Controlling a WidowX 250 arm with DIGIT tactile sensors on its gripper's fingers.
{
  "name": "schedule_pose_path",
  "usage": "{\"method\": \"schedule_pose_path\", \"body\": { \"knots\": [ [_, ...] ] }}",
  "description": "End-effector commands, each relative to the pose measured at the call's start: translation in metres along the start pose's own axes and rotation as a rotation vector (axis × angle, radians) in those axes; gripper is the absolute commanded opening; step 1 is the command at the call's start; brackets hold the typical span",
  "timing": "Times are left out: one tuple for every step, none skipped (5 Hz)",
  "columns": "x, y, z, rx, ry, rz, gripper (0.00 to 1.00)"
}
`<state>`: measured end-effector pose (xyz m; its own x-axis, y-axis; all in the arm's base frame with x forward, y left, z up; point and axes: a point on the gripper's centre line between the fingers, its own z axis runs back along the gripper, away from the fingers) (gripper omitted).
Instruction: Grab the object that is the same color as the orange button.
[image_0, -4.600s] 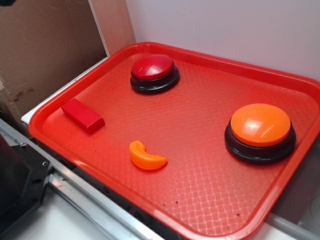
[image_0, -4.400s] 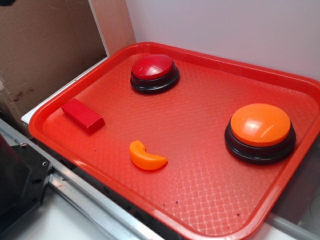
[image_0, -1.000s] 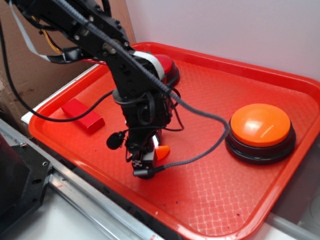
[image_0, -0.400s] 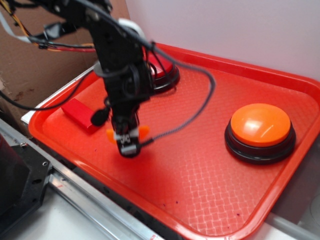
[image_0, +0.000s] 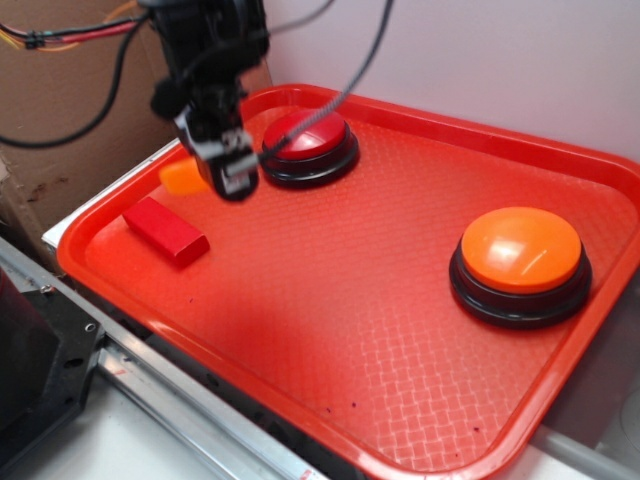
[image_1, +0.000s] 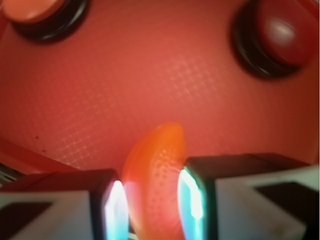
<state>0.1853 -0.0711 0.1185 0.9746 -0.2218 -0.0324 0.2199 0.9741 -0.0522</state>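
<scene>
- Gripper (image_0: 228, 172): closed on the crescent (image_1: 152, 175), one finger on each side, as the wrist view showed.
- Crescent: clear of the tray (image_0: 400, 400), held in the air near its 10 o'clock corner; only an orange end showed beside the fingers in the exterior view.
- Orange button (image_0: 520, 250): at 3 o'clock, untouched, the colour match.
- Red button (image_0: 305, 135), at 12 o'clock, and red block (image_0: 165, 230), at 9 o'clock: left in place.
- Status: grab judged done; nothing evident remained.
</scene>
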Motion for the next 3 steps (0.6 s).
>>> {"method": "schedule_pose_path", "body": {
  "knots": [
    [0.001,0.005,0.06,-0.004,-0.039,0.282,0.0],
    [-0.001,0.007,0.074,0.005,-0.058,0.312,0.0],
    [0.002,0.009,0.074,0.032,-0.07,0.312,0.0]
  ]
}}
